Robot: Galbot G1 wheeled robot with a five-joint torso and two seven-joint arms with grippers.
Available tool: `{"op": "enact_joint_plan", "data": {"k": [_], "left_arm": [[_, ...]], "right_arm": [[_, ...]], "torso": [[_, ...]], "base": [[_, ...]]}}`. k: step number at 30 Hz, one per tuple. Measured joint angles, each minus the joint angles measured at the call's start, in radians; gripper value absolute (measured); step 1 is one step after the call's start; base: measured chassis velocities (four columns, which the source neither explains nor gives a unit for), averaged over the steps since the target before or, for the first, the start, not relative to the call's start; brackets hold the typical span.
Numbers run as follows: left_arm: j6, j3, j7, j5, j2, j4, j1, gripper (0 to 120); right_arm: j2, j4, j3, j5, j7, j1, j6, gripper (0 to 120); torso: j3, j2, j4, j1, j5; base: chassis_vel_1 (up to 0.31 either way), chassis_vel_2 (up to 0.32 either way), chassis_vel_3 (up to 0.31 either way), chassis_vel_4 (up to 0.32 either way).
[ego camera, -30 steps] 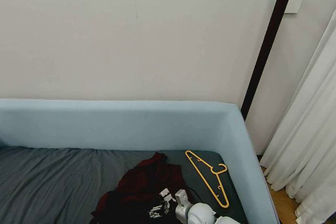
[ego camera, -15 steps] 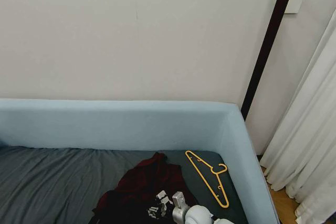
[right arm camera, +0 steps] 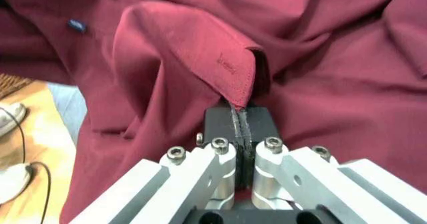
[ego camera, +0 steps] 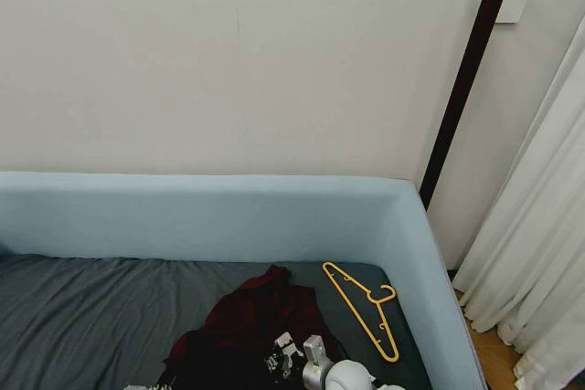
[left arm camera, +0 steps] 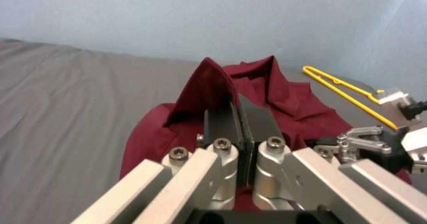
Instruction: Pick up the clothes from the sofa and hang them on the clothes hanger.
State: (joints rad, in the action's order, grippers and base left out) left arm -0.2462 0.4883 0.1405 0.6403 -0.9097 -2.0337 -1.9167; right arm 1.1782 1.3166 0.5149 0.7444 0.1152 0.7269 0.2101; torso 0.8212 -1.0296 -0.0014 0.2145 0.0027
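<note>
A dark red garment (ego camera: 245, 324) lies crumpled on the sofa's grey seat (ego camera: 82, 317), with a yellow hanger (ego camera: 362, 310) flat beside it near the sofa's right arm. My right gripper (ego camera: 285, 360) is over the garment's near edge. In the right wrist view it (right arm camera: 241, 120) is shut on a stitched hem of the red cloth (right arm camera: 187, 49). My left gripper (left arm camera: 238, 126) is shut on a raised fold of the garment (left arm camera: 215, 79). The left wrist view also has the hanger (left arm camera: 339, 88) and the right gripper (left arm camera: 360, 143) farther off.
The light blue sofa back (ego camera: 210, 216) runs across the view against a white wall. A black rack pole (ego camera: 464, 75) rises behind the sofa's right corner. White curtains (ego camera: 539, 262) hang at the right. Wooden floor with a cable (right arm camera: 27, 139) lies below the sofa's front edge.
The right gripper dipped half a second ago and has come back up a little. A bit of the left arm has appeared at the bottom left of the garment.
</note>
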Motion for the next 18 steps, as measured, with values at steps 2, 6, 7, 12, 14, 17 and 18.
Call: {"op": "enact_joint_plan", "data": {"k": [2,6,7,12,14,17,18], "left_arm": [[0.006,0.000,0.001,0.007,0.010,-0.007,0.014,0],[0.020,0.006,0.004,0.024,0.028,-0.025,0.039,0],[0.020,0.006,0.004,0.024,0.028,-0.025,0.039,0],[0.062,0.026,0.019,0.087,0.096,-0.075,0.101,0],[0.067,0.029,0.021,0.096,0.109,-0.082,0.107,0],[0.107,0.050,0.030,0.173,0.210,-0.134,0.164,0],[0.107,0.050,0.030,0.173,0.210,-0.134,0.164,0]], "right_arm": [[-0.023,0.048,-0.030,0.015,-0.027,0.004,0.005,0],[-0.059,0.124,-0.093,0.083,-0.069,0.004,0.024,0],[-0.059,0.124,-0.093,0.083,-0.069,0.004,0.024,0],[-0.145,0.278,-0.194,0.174,-0.108,0.000,0.045,0],[-0.154,0.293,-0.203,0.182,-0.111,-0.001,0.048,0],[-0.200,0.402,-0.276,0.226,-0.138,-0.002,0.073,0],[-0.200,0.402,-0.276,0.226,-0.138,-0.002,0.073,0]], "torso": [[0.000,0.000,0.0000,0.000,0.0000],[0.000,0.000,0.0000,0.000,0.0001],[0.000,0.000,0.0000,0.000,0.0001],[0.000,0.000,-0.0001,0.000,0.0000],[0.000,0.000,-0.0002,0.000,-0.0002],[0.000,0.000,0.0001,0.000,0.0000],[0.000,0.000,0.0001,0.000,0.0000]], "base": [[0.000,0.000,0.000,0.000],[0.000,0.000,0.000,0.000],[0.000,0.000,0.000,0.000],[0.000,0.000,0.000,0.000],[0.000,0.000,0.000,0.000],[0.000,0.000,0.000,0.000],[0.000,0.000,0.000,0.000]]}}
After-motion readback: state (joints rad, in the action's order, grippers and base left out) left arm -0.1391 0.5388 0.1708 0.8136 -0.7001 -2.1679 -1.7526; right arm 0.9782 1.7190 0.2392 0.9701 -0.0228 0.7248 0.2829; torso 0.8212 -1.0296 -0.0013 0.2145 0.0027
